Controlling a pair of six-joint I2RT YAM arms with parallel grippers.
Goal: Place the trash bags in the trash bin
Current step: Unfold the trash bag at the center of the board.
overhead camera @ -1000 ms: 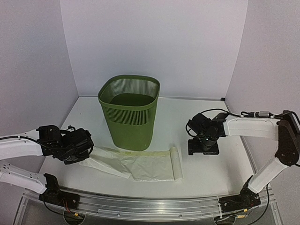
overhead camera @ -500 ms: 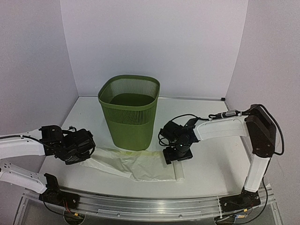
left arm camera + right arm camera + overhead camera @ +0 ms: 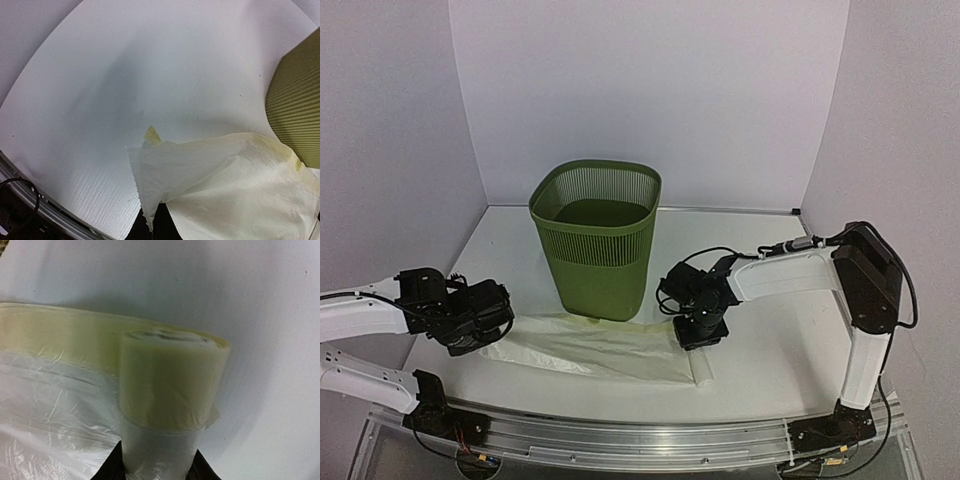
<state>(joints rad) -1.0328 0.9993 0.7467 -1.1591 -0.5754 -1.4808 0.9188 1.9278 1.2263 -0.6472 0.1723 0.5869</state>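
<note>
White tabletop (image 3: 770, 345), lilac walls (image 3: 650, 90); left end effector (image 3: 488, 328) and right end effector (image 3: 697, 337) each pinch the trash bags (image 3: 590, 350).

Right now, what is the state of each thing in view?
Bin: upright, nothing seen inside.
Bag: outside the bin, spread flat on the table, its right end rolled up.
Left gripper: shut on the bag's left end.
Right gripper: jaws on either side of the rolled end; whether they grip it is not clear.
</note>
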